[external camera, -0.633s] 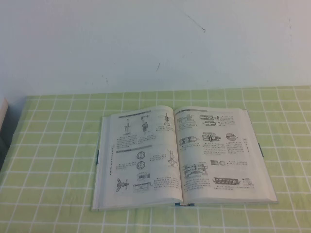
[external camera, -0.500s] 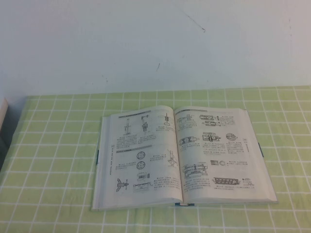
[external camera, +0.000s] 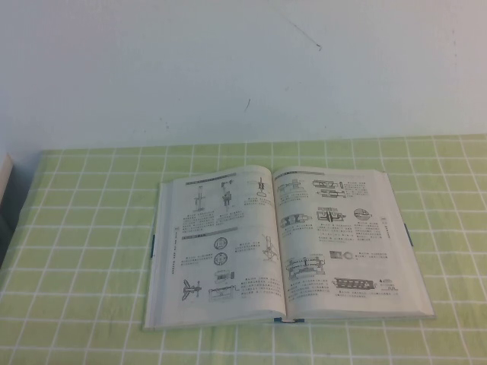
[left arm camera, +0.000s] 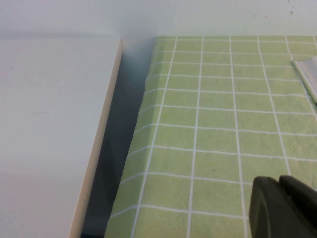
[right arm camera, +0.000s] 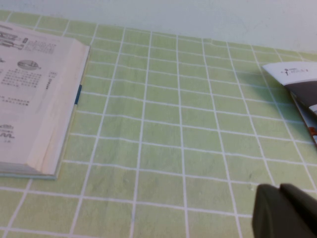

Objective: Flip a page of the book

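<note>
The book [external camera: 281, 243] lies open and flat on the green checked tablecloth, its thin dark-blue cover edge showing at the sides. The page [external camera: 335, 236], the right-hand sheet with rows of small mechanical drawings, rests flat on the stack. Neither gripper appears in the high view. In the left wrist view my left gripper [left arm camera: 280, 179] hovers over bare cloth, shut and empty, with a corner of the book [left arm camera: 307, 74] far off. In the right wrist view my right gripper [right arm camera: 279, 187] is shut and empty, over the cloth well to the right of the book [right arm camera: 34, 99].
A white board [left arm camera: 49, 124] stands beside the table's left edge, with a dark gap between them. A printed white and dark booklet [right arm camera: 297, 84] lies on the cloth right of the book. A pale wall rises behind the table.
</note>
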You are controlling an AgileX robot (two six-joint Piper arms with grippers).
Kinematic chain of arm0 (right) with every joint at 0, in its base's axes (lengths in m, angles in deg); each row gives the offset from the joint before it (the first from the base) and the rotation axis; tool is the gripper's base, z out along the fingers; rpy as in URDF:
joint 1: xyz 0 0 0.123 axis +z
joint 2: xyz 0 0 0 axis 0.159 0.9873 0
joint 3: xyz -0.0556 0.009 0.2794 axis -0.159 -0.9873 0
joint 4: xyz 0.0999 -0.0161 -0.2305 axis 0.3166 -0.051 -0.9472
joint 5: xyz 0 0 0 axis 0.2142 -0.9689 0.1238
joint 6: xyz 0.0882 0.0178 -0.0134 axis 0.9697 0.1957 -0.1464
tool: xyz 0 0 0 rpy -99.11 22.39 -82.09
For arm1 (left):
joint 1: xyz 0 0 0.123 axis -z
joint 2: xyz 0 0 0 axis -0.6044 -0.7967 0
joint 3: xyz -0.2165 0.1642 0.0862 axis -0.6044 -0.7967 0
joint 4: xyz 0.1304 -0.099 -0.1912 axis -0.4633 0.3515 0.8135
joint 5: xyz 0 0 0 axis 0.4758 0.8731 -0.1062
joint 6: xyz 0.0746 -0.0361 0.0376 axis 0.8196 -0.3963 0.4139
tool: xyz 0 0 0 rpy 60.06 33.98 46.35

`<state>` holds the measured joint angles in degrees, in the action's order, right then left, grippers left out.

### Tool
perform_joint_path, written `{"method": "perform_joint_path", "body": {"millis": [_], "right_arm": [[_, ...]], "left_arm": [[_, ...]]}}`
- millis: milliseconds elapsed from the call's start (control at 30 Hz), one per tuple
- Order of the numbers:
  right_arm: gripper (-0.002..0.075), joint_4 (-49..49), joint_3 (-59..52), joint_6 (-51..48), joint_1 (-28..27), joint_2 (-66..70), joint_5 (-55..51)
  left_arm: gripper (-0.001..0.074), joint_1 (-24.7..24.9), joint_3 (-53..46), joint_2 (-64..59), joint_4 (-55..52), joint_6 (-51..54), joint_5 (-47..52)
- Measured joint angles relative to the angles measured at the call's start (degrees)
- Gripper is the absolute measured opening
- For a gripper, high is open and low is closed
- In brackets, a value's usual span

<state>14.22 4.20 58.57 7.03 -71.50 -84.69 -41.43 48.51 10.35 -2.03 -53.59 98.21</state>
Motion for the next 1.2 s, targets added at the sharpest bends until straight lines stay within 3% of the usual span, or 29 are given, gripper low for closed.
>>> {"method": "perform_joint_path", "body": {"millis": [1000, 1200], "right_arm": [[-0.0003, 0.1, 0.0, 0.0, 0.0, 0.0, 0.0], [-0.0003, 4.1, 0.0, 0.0, 0.0, 0.0, 0.2]], "left_arm": [[-0.0004, 0.0, 0.0, 0.0, 2.7, 0.0, -0.4], [-0.0004, 0.0, 0.0, 0.0, 3.2, 0.0, -0.4]]}}
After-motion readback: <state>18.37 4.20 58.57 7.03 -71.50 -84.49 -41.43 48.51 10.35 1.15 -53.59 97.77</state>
